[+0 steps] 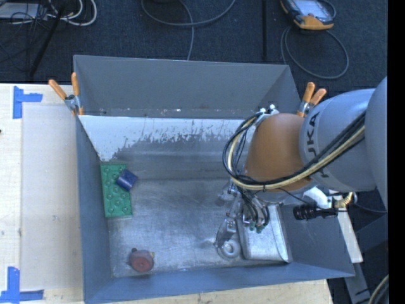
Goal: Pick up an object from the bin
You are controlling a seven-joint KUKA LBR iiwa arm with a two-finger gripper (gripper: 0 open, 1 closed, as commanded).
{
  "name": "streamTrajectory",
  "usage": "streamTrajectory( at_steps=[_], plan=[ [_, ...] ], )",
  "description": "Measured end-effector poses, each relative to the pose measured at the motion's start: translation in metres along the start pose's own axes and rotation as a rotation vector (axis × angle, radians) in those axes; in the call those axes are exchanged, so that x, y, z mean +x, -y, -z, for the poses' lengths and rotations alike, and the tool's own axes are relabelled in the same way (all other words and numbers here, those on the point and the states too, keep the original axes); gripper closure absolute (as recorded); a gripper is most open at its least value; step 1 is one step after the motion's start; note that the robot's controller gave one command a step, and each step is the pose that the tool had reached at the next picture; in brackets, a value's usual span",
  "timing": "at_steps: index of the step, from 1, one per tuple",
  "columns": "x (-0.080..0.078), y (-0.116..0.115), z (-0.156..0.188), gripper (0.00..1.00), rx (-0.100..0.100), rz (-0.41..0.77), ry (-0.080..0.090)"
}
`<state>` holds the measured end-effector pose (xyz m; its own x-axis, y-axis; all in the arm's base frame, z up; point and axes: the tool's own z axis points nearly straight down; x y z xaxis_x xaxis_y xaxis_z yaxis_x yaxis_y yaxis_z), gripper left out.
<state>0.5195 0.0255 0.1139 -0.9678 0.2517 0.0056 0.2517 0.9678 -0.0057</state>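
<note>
Bin [190, 100] of scuffed grey metal, dark floor [114, 37] beyond; my pincer [229, 233] near its front wall, grip state unclear.

Grey metal bin [183, 147]: on its floor I see a green studded plate [116, 196] by the left wall, a reddish round piece [141, 261] near the front-left corner.

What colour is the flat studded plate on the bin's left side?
The flat studded plastic plate is green, clearest in camera view.
</note>
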Motion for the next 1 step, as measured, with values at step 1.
streamTrajectory(
  at_steps=[1],
  plan=[
    [0.0235, 0.0544, -0.0245, 0.00, -0.002, 0.245, -0.001]
  ],
)
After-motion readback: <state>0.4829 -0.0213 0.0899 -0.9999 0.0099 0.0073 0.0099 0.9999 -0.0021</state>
